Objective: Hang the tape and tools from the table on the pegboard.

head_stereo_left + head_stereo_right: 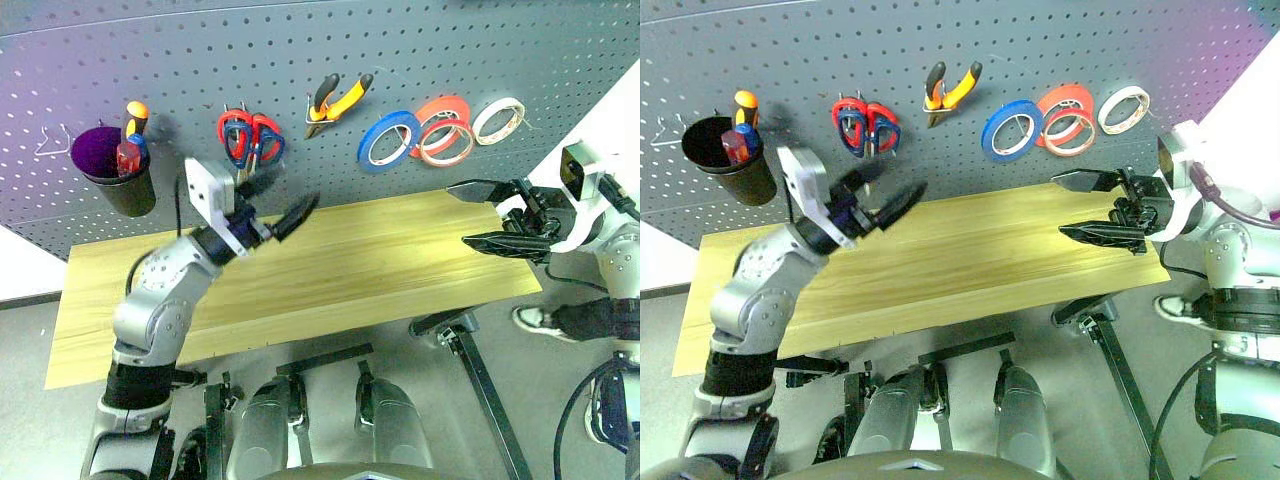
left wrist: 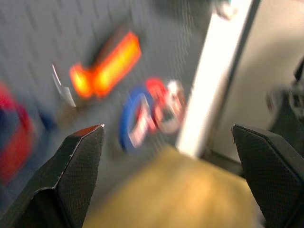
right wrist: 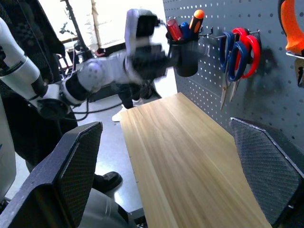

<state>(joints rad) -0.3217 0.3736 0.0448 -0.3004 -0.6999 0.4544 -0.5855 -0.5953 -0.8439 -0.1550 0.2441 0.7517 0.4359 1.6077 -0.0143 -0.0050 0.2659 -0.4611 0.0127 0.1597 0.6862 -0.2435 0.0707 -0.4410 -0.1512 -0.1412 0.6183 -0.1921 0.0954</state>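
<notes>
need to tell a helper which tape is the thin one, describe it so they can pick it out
On the grey pegboard above the table, four tape rolls hang at the right. The tape is the lowest, a slim pale-red ring overlapping the thick red roll.

The arms were silver-grey metal with rounded joints; each end effector (image 1: 278,206) had black textured fingers, a white wrist block and black cables.

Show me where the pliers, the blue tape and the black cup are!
pliers (image 1: 338,104): left eye view, on the orange-and-black handles, hanging on the pegboard.
blue tape (image 1: 388,141): left eye view, on the ring's blue band.
black cup (image 1: 128,188): left eye view, on its dark outer wall.
</notes>
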